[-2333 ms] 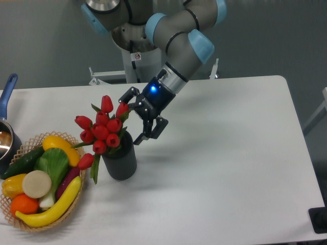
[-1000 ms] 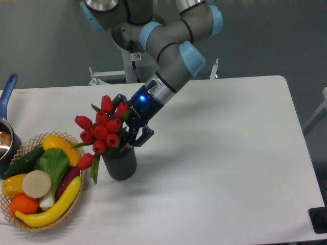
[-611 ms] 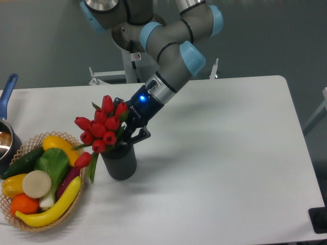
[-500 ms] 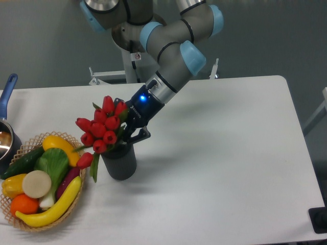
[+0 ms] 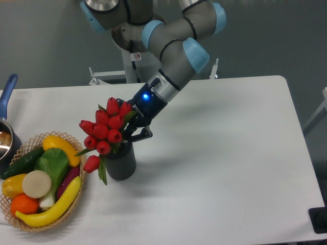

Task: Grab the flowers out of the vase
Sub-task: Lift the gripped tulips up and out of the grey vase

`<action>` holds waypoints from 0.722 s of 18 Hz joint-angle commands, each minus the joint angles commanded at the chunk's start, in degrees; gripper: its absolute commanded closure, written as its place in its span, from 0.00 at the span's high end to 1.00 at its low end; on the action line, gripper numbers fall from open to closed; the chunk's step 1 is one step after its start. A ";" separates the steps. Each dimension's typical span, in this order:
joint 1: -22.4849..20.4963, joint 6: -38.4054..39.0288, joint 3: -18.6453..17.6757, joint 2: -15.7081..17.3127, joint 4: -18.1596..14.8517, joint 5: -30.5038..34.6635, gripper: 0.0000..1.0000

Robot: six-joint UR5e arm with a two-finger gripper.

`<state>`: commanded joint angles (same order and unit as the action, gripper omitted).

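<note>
The flowers (image 5: 106, 129), a bunch of red tulip buds with green leaves, stand in the dark ribbed vase (image 5: 120, 162) left of the table's middle, lifted a little and leaning left. One bud (image 5: 92, 163) hangs low beside the vase. My gripper (image 5: 130, 127) reaches in from the upper right and is shut on the bunch just above the vase's rim. The stems below the gripper are hidden inside the vase.
A woven basket (image 5: 36, 188) of fruit and vegetables, with a yellow banana (image 5: 51, 208) and a cucumber, lies left of the vase. A blue-handled pot (image 5: 7, 126) sits at the table's left edge. The white table (image 5: 225, 168) stretches to the right.
The gripper moved in from the right and shut on the flowers. The bunch has since risen a little and shifted right, and the arm has lifted slightly.
</note>
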<state>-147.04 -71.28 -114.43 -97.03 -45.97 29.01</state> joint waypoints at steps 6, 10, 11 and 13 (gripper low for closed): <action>-1.31 6.06 0.09 3.07 -0.09 -3.06 0.33; -2.81 9.66 -0.09 6.15 -0.53 -6.24 0.33; -2.81 10.63 -0.09 6.68 -0.53 -6.33 0.33; -2.99 12.47 0.26 6.95 -0.44 -6.85 0.33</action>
<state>-150.03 -58.81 -114.17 -90.09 -46.41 22.15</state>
